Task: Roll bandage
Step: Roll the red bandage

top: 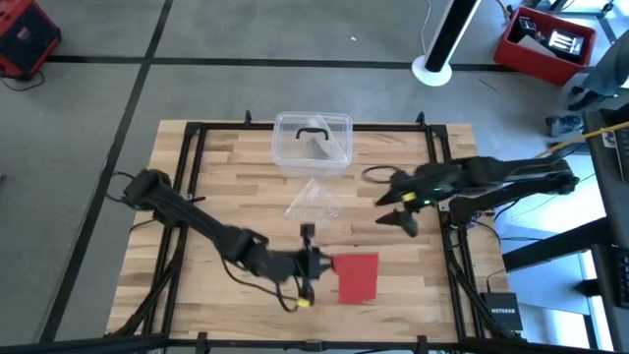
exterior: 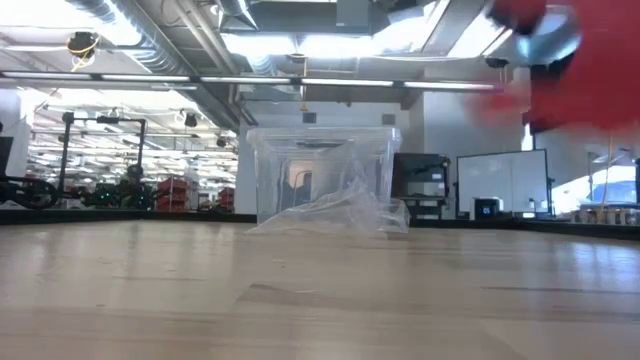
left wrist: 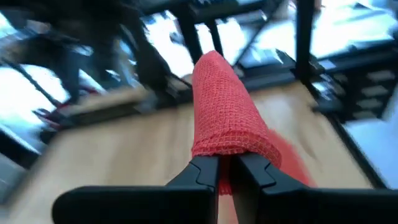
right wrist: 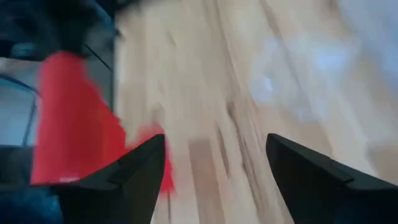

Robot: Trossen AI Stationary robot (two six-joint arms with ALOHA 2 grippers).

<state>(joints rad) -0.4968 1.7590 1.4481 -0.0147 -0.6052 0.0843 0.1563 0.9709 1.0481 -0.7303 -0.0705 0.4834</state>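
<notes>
Clenching the bandage (left wrist: 231,112) at lower centre, the left end effector (left wrist: 226,171) lifts it for rolling; the right end effector (right wrist: 214,158) waits released, middle right.

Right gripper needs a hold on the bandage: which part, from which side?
Probably the free right-hand edge of the bandage, approached from the table's right. The left gripper is shut on its left end, so that side is taken. The right gripper is open, apart from it and already on that side.
</notes>
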